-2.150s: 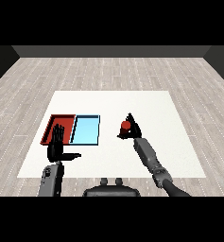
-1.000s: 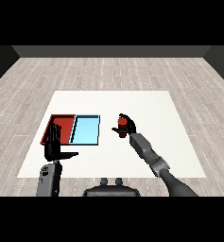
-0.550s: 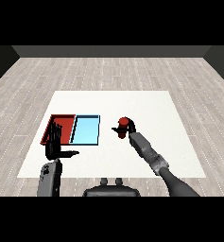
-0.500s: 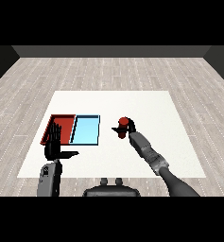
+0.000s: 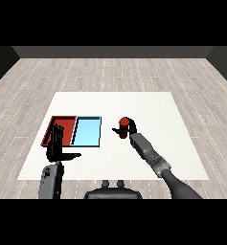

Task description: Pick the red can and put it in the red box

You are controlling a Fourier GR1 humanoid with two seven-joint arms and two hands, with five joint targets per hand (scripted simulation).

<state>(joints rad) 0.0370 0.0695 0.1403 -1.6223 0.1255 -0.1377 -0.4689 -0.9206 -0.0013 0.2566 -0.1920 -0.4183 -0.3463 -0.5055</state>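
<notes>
We hold the red can (image 5: 125, 125) with our right hand (image 5: 123, 130) curled around its side, right of the light blue tray (image 5: 87, 132). It looks light, hard and smooth, so it may slip. Our left hand (image 5: 56, 143) is open.

On the one white table (image 5: 148, 103) I count two trays side by side, one red tray (image 5: 62, 123) and one light blue tray (image 5: 87, 132), a single red can (image 5: 125, 125), as far as I can tell, and two black hands, the left hand (image 5: 56, 145) and the right hand (image 5: 125, 131).
</notes>
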